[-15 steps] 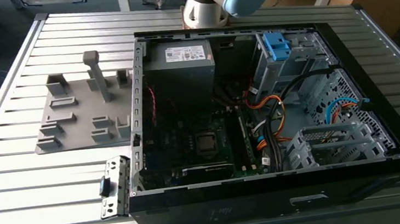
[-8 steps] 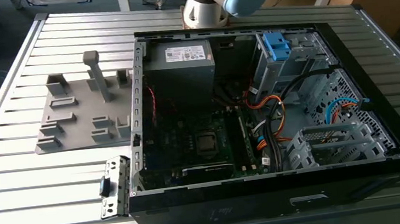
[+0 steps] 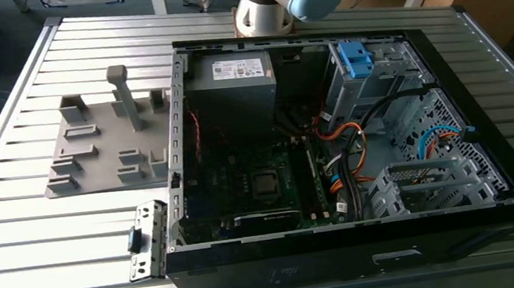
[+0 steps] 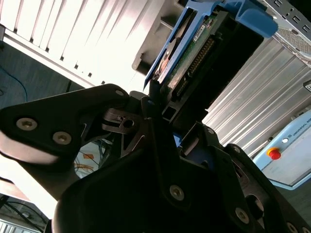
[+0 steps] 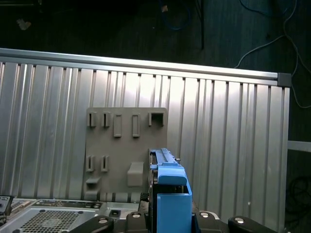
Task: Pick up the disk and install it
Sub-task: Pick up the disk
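Your gripper [image 4: 163, 109] is clamped on the near end of the disk [image 4: 194, 53], which stands edge-on at the centre of the frame.
You see the drive's green circuit-board side and its row of connector pins, with the blue caddy [image 4: 252, 19] along one edge and over the far end. The black gripper body sits in the foreground. Behind the disk lies the ribbed metal table [image 4: 63, 29]; a perforated grey metal panel [image 4: 291, 29] occupies a far corner, and a red button [image 4: 274, 154] on a pale box [image 4: 291, 162] shows at the frame's edge.
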Action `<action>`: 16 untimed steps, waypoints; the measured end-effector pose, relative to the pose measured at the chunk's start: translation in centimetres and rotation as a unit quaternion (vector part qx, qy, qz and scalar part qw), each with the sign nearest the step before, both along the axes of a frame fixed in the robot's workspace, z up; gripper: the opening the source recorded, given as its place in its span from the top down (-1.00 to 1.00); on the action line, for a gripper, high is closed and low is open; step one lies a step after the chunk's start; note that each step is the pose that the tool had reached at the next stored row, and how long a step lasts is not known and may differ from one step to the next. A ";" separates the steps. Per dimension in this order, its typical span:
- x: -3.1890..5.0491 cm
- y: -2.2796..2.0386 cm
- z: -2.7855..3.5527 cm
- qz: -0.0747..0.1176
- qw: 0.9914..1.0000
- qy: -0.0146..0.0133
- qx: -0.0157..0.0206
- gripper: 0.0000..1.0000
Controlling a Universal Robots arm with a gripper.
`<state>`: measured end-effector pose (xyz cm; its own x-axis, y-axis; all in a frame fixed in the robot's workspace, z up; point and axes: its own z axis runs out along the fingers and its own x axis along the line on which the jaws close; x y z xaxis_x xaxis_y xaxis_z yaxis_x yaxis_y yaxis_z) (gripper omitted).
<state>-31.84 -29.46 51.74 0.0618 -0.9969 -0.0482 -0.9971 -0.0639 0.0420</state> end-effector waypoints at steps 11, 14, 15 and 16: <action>1.44 0.00 0.00 0.000 1.000 0.000 0.000 0.27; 2.02 0.00 0.00 0.000 1.000 0.000 0.000 0.27; 2.24 0.00 0.00 0.000 1.000 0.000 0.000 0.27; 2.47 0.00 0.00 0.000 1.000 0.000 0.000 0.27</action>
<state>-29.37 -29.46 51.74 0.0617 -0.9969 -0.0483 -0.9971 -0.0638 0.0425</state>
